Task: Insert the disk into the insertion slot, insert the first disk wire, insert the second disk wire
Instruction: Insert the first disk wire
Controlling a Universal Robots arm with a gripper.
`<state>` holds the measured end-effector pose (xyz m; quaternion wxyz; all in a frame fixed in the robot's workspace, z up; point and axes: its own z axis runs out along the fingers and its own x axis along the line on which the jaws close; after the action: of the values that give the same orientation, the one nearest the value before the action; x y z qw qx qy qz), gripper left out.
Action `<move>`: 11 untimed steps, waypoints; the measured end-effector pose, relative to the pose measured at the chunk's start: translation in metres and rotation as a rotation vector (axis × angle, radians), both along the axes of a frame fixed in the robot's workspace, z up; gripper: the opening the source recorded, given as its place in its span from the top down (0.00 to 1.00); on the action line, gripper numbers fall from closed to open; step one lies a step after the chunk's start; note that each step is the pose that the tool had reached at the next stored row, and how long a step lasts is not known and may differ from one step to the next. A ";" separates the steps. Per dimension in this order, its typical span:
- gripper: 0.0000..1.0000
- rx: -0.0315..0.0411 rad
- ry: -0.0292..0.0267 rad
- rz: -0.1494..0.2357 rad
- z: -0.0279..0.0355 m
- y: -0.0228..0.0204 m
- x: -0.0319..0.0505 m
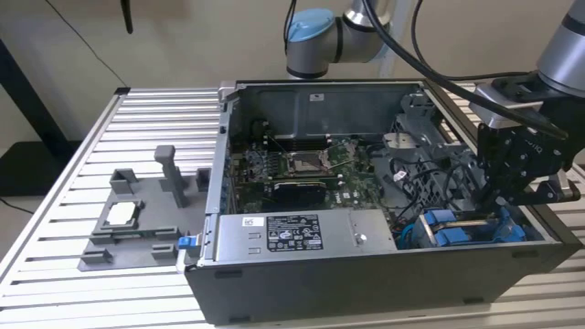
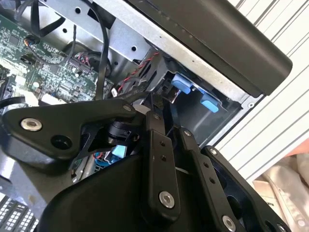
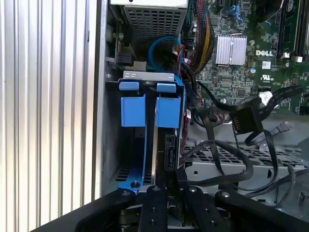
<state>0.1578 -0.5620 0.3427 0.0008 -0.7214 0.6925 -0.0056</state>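
A slatted metal table [image 1: 155, 137] carries an open computer case [image 1: 366, 288], which takes up the centre and the exterior view's right. The robot arm [image 1: 566, 48] comes down from the upper right of the exterior view into the case's lower right corner. A silver power-supply box [image 1: 302, 236] lies along the case's near wall, with the motherboard [image 1: 302, 164] above it in the frame. A grey fixture [image 1: 137, 226] sits on the table at the exterior view's left. The insertion slot [image 1: 457, 229], marked by its blue clips, stands just beside the power-supply box at the lower right. In the first wrist view the disk [image 3: 159, 150] stands on edge inside the slot, behind the two blue clips, and the gripper [image 3: 170, 189] appears clenched on a black cable's connector end beside the disk. Loose black cables [image 3: 227, 154] hang beside the slot.
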 end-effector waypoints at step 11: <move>0.81 0.0011 0.0000 -0.005 -0.0015 0.0002 0.0000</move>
<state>0.1578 -0.5618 0.3413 0.0012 -0.7196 0.6943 -0.0052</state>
